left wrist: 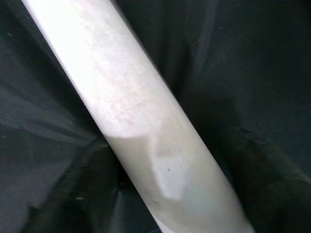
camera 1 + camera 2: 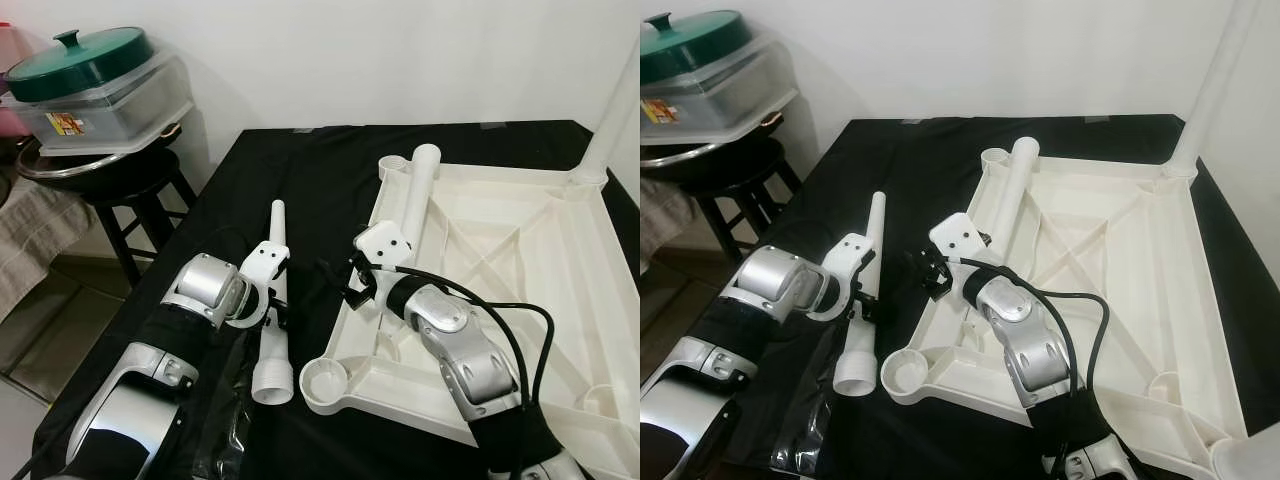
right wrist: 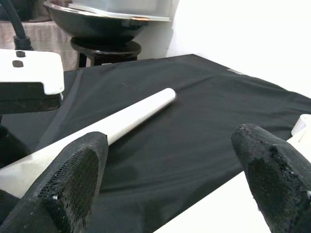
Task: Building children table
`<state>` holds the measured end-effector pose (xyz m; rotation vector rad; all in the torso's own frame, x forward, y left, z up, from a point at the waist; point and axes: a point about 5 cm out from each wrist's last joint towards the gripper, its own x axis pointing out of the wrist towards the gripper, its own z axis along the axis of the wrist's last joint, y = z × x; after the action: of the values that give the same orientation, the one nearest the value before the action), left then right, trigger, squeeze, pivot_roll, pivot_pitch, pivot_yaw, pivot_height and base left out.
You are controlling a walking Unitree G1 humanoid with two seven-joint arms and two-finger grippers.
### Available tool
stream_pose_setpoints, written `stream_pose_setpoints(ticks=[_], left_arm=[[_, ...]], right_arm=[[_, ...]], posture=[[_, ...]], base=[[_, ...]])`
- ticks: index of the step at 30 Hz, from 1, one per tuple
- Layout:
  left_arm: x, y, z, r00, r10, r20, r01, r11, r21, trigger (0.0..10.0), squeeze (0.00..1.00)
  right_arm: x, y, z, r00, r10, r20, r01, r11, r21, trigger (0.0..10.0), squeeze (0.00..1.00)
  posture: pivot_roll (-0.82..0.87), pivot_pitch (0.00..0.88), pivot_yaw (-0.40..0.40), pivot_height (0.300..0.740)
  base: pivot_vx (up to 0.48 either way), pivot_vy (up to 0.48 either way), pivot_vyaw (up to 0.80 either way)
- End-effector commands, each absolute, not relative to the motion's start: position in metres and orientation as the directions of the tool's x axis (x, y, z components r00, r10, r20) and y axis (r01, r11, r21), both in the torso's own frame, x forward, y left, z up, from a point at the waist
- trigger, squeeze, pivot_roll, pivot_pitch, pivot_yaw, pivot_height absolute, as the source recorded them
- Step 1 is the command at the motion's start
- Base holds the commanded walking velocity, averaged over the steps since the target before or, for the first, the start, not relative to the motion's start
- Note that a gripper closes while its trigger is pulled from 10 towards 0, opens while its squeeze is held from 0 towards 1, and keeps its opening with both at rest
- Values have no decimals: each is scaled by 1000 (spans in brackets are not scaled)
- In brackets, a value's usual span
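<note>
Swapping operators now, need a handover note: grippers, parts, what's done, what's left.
Left gripper: down on the loose white leg lying on the black cloth; can't tell whether it has closed on it.
Right gripper: open, fingers spread, hovering at the near left edge of the upturned tabletop.
Done: two legs standing, in the far right and near right corner sockets. A third leg lies on the tabletop's far left corner.
Left: near left socket empty; remaining legs to seat.

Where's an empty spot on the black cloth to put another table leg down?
The far strip of black cloth, between the wall and the white tabletop, lies bare. Nearer, it's crowded: the left hand on a leg, the right hand beside it.
</note>
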<state>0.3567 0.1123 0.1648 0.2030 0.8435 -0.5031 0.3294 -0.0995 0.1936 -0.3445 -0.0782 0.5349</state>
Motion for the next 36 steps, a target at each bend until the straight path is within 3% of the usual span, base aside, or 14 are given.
stream_pose_setpoints(ticks=[1, 17, 21, 24, 27, 28, 31, 32, 34, 35, 36], left_arm=[[351, 118, 150, 513, -325, -794, 500, 865, -31, 0, 0], [353, 121, 151, 533, -324, -782, 483, 875, -33, 0, 0], [363, 127, 167, 613, -330, -718, 443, 896, -34, 0, 0], [375, 137, 190, 725, -301, -620, 374, 927, -13, 0, 0], [378, 140, 196, 754, -286, -591, 352, 936, -4, 0, 0], [384, 144, 211, 806, -271, -526, 319, 948, 0, 0, 0], [384, 144, 211, 806, -271, -526, 319, 948, 0, 0, 0], [388, 147, 227, 853, -257, -454, 287, 958, -2, 0, 0], [388, 147, 227, 853, -257, -454, 287, 958, -2, 0, 0], [392, 150, 247, 901, -252, -352, 262, 965, -22, 0, 0], [392, 150, 247, 901, -252, -352, 262, 965, -22, 0, 0]], right_arm=[[329, -93, 196, 853, 522, -9, -494, 801, -339, 10000, 0], [332, -98, 199, 875, 485, 8, -451, 820, -351, 10000, 0], [333, -99, 201, 880, 475, 24, -438, 829, -349, 10000, 0], [334, -98, 205, 881, 471, 45, -430, 836, -341, 10000, 0], [334, -98, 206, 880, 471, 52, -429, 838, -338, 10000, 0], [334, -98, 207, 880, 470, 65, -425, 842, -332, 10000, 0], [334, -98, 207, 880, 470, 65, -425, 842, -332, 10000, 0], [334, -98, 209, 880, 469, 78, -422, 846, -326, 10000, 0], [334, -98, 209, 880, 469, 78, -422, 846, -326, 10000, 0], [334, -98, 212, 878, 469, 98, -419, 851, -316, 10000, 0], [334, -98, 212, 878, 469, 98, -419, 851, -316, 10000, 0]], posture=[[63, 81, 141, 740], [58, 88, 139, 740], [55, 90, 135, 740], [53, 92, 134, 740], [53, 93, 134, 740], [52, 94, 131, 740], [52, 94, 131, 740], [51, 94, 130, 740], [51, 94, 130, 740], [51, 93, 129, 740], [51, 93, 129, 740]], base=[[0, 0, 0], [0, 0, 0], [0, 0, 0], [0, 0, 0], [0, 0, 0], [0, 0, 0], [0, 0, 0], [0, 0, 0], [0, 0, 0], [0, 0, 0], [0, 0, 0]])
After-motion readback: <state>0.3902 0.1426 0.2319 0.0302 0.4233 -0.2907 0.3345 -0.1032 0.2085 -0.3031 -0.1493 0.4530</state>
